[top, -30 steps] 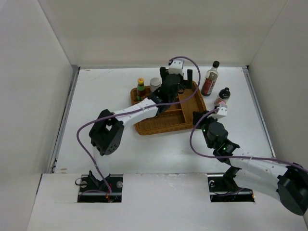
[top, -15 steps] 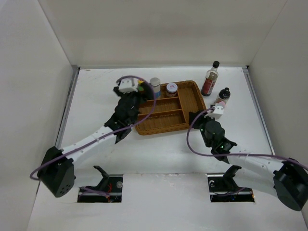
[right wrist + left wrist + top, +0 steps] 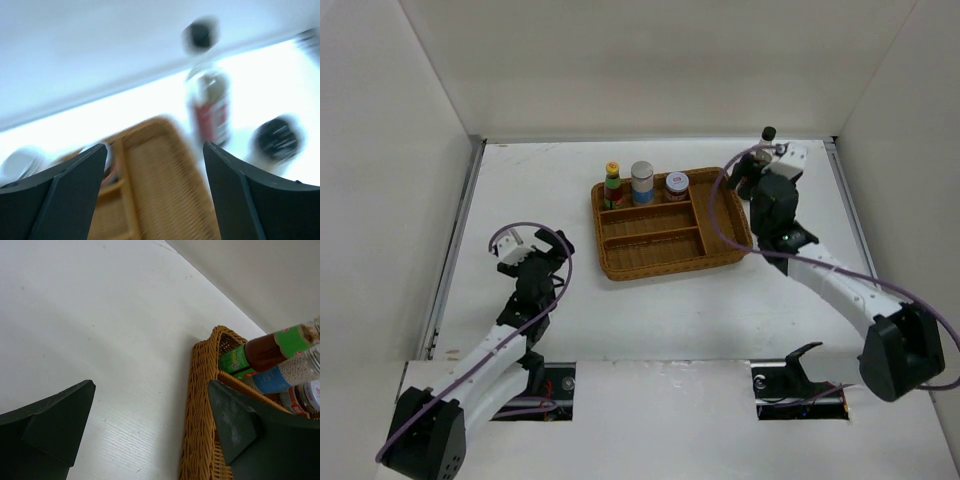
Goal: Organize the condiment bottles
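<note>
Three condiment bottles stand in the wicker tray's [image 3: 724, 238] back compartment: a red sauce bottle [image 3: 613, 185] with green-yellow cap, a blue-label jar [image 3: 642, 182] and a small white-lidded jar [image 3: 677, 186]. My right gripper [image 3: 748, 178] hovers at the tray's back right corner, next to the tall dark bottle [image 3: 767, 135]. In the blurred right wrist view that gripper [image 3: 154, 146] is open and empty over the tray [image 3: 160, 185], with the tall bottle [image 3: 209, 107] and a black-capped shaker [image 3: 275, 140] beyond. My left gripper [image 3: 548, 262] is open and empty, left of the tray [image 3: 200, 415].
White walls close the table [image 3: 650, 310] at the back and both sides. The tray's two front compartments hold nothing. The left wrist view shows the sauce bottle [image 3: 270, 347] and the blue-label jar [image 3: 280, 377] over the tray's corner. My right arm hides the table right of the tray.
My left arm has drawn back from the tray to the near left. My right arm has swung up to the back right beside the tall bottle, and its jaws have opened.
</note>
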